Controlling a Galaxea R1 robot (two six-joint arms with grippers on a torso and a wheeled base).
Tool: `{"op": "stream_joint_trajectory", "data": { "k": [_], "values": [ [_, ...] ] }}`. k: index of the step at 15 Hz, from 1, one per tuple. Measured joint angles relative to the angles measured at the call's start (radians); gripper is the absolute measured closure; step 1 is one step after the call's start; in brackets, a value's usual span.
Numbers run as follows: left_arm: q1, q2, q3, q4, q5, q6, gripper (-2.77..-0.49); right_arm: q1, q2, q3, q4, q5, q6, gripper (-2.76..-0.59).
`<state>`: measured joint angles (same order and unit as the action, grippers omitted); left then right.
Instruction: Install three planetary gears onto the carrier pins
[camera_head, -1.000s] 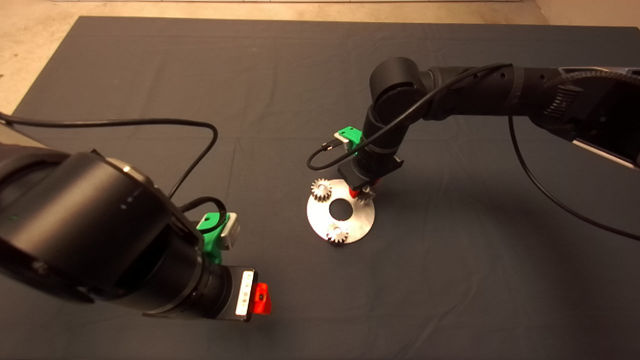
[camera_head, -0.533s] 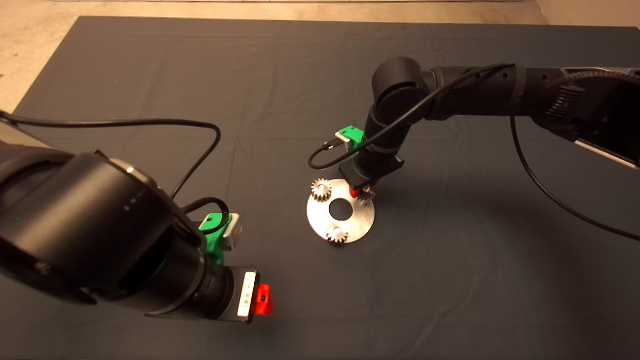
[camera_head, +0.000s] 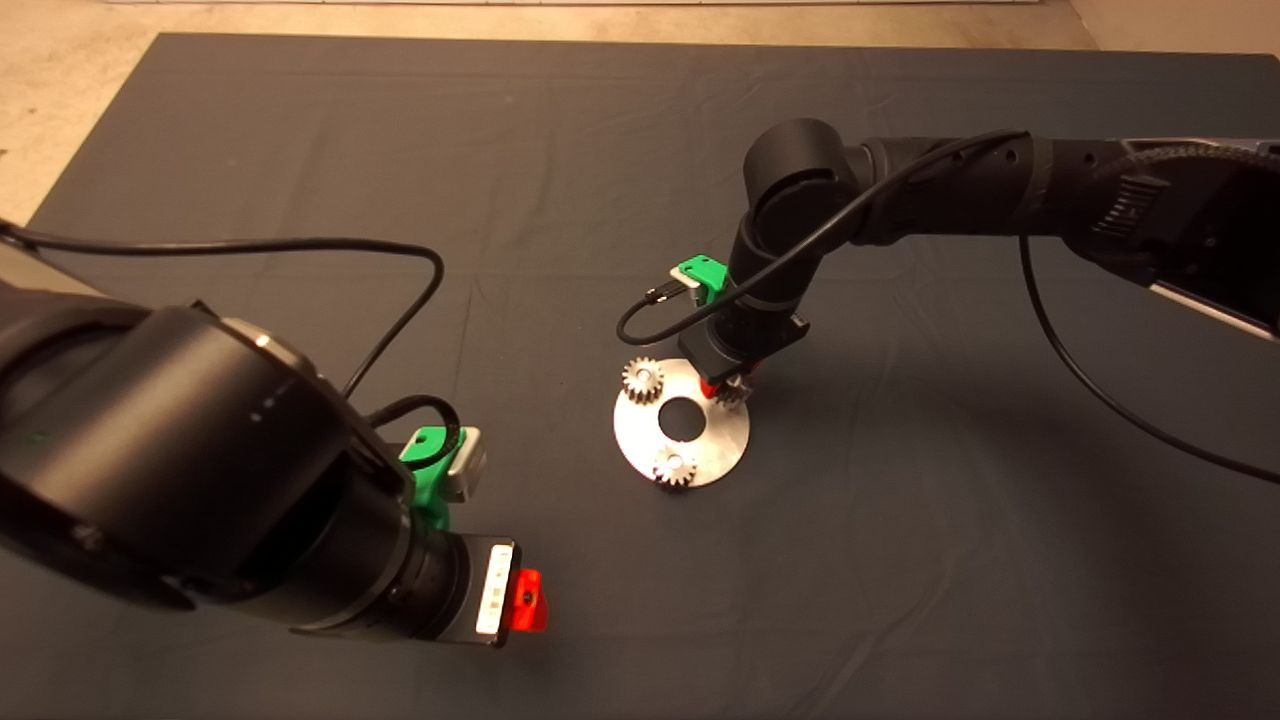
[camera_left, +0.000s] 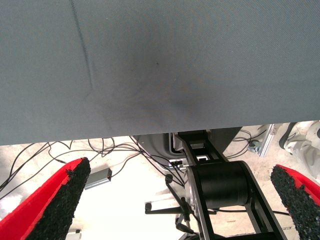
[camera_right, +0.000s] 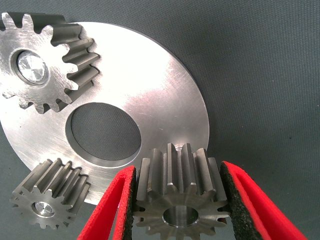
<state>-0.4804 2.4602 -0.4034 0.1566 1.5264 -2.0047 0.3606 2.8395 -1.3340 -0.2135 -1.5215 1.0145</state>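
The flat silver carrier plate (camera_head: 700, 445) lies mid-mat and also shows in the right wrist view (camera_right: 160, 95). Two bright gears sit on their pins: one at the plate's far left (camera_head: 643, 379) (camera_right: 42, 60), one at its near edge (camera_head: 675, 467) (camera_right: 50, 200); a pin top shows in each centre hole. My right gripper (camera_head: 722, 386) (camera_right: 177, 172) is shut on the third gear (camera_head: 734, 391) (camera_right: 180, 202), upright at the plate's right rim. I cannot tell whether a pin is in its hole. My left gripper (camera_head: 522, 600) (camera_left: 180, 170) is open and empty at the lower left.
The dark mat (camera_head: 560, 160) spreads around the plate with shallow creases. The left arm's bulk (camera_head: 180, 470) and its cable (camera_head: 300, 245) cover the lower left. The left wrist view looks past the mat's edge at floor cables (camera_left: 115, 155) and a black stand (camera_left: 220, 185).
Almost nothing: the right arm's elbow has shifted slightly while its gripper stays shut on the gear at the plate's right rim. The left arm has barely crept.
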Motion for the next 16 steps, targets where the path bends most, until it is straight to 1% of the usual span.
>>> {"op": "stream_joint_trajectory", "data": {
  "k": [5,7,11,12,14,16],
  "values": [
    [0.000,0.000,0.000,0.000,0.000,0.000,-2.62,-0.007,0.000,0.023,-0.006,-0.009,0.001,-1.07],
    [0.000,0.000,0.000,0.000,0.000,0.000,-2.62,-0.008,-0.004,0.027,-0.007,-0.008,0.001,-1.07],
    [0.000,0.000,0.000,0.000,0.000,0.000,-2.62,-0.007,-0.022,0.034,-0.006,0.007,0.001,-1.07],
    [0.000,0.000,0.000,0.000,0.000,0.000,-2.62,-0.007,-0.028,0.035,-0.006,0.015,0.001,-1.07],
    [0.000,0.000,0.000,0.000,0.000,0.000,-2.62,-0.007,-0.034,0.036,-0.005,0.022,0.001,-1.07],
    [0.000,0.000,0.000,0.000,0.000,0.000,-2.62,-0.007,-0.035,0.036,-0.005,0.022,0.000,-1.07]
  ]
}}
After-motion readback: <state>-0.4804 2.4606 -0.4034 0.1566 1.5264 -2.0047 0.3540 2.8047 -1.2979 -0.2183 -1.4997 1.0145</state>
